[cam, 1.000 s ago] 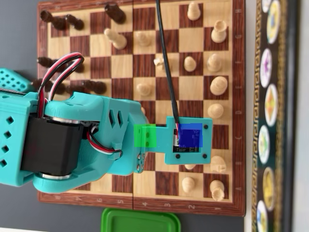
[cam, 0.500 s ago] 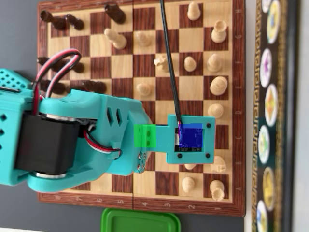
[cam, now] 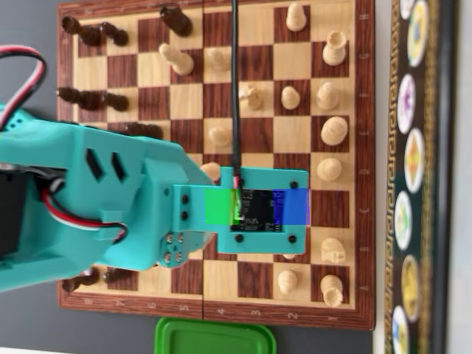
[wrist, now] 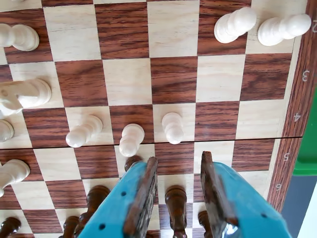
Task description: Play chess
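Observation:
The wooden chessboard (wrist: 173,79) fills the wrist view. My gripper (wrist: 178,159) is open, its teal jaws with brown pads entering from the bottom edge. A dark pawn (wrist: 176,198) stands between the two fingers, with a gap on each side. More dark pieces (wrist: 94,198) stand to its left. Three white pawns (wrist: 172,127) stand in a row just beyond the fingertips. In the overhead view the teal arm (cam: 110,199) and its camera mount (cam: 258,210) cover the gripper and the board's lower left.
White pieces (cam: 334,130) stand along the right side of the board (cam: 363,147) in the overhead view, dark ones (cam: 92,33) at the top left. A green lid (cam: 214,335) lies below the board. A patterned dark box (cam: 417,177) runs along the right.
The arm has pulled back to the left in the overhead view and looms larger. Its camera mount has shifted about one square left, and the cable now runs straight up.

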Tool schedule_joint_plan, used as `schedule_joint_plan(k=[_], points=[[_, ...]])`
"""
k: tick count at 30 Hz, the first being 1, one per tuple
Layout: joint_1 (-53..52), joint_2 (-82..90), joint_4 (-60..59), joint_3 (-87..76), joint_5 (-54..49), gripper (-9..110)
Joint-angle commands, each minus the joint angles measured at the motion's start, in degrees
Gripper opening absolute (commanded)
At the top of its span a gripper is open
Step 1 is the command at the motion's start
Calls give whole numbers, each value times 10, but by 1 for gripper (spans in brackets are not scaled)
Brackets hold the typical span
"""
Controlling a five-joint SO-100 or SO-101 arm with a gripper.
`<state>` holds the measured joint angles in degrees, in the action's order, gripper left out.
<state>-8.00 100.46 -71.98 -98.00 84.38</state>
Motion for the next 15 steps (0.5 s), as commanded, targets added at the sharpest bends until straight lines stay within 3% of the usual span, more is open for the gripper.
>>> schedule_joint_plan(k=[1,15], points=[[-5,79,4,-20,5,14],[-1,316,124,-221,6,14]])
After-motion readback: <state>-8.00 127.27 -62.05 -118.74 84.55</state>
